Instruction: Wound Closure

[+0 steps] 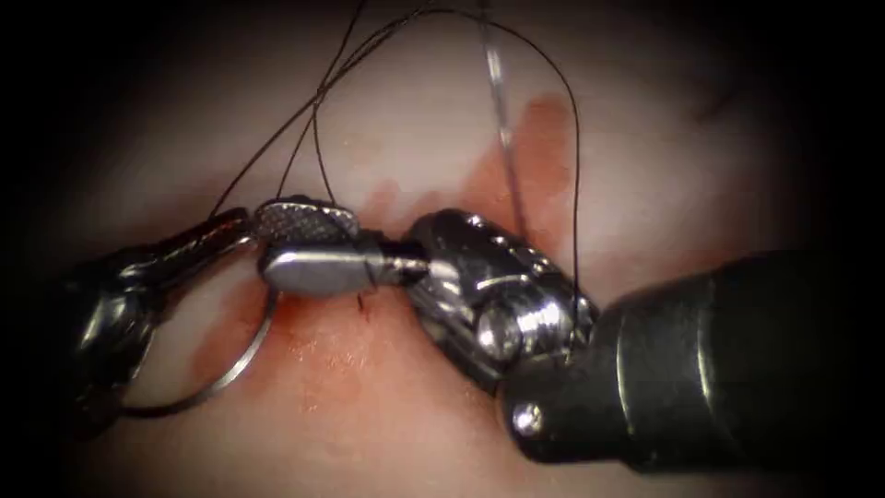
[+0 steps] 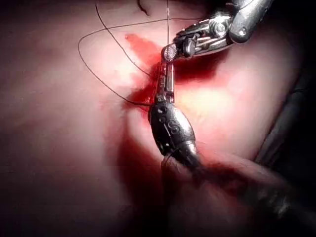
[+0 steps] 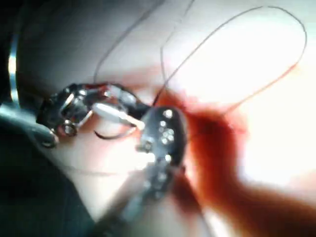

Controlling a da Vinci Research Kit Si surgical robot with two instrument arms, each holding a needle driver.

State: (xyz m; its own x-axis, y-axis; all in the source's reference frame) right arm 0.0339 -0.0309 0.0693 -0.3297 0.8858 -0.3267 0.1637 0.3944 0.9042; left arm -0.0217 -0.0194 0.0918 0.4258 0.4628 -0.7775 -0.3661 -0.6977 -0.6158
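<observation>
The right tool (image 1: pixel 309 247) has its jaws parted a little, the ridged upper jaw lifted off the lower; whether they pinch anything I cannot tell. Its tips nearly meet the left tool (image 1: pixel 226 235), whose jaws are at the thread. The needle curves free below that tool (out of the tissue (image 1: pixel 387 424)), over red fluid (image 1: pixel 539 138). Thread (image 1: pixel 573 184) loops above both tools.
</observation>
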